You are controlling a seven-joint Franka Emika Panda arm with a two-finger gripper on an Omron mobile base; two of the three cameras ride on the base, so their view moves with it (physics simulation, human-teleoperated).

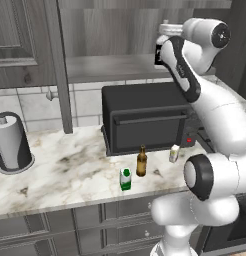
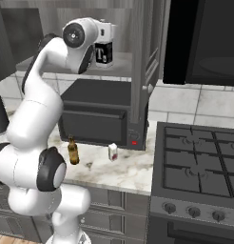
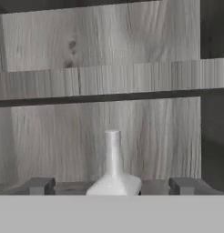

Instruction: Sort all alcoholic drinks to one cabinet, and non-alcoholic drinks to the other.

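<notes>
a grey wood cabinet (image 3: 109, 77) stands open above the oven (image 1: 145, 120). the clear bottle (image 3: 113, 168) sits on its lower shelf, between the spread fingers of the gripper (image 3: 111, 186), untouched. best back straight out without clipping the neck; the beer bottle (image 1: 141, 161) waits on the counter (image 1: 70, 170).

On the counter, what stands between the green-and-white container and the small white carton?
The brown beer bottle stands between the green-and-white container and the white carton, seen in the left base view.

Base cams flank arm, share counter (image 1: 70, 165); hand cam faces cabinet (image 3: 109, 82) close.
</notes>
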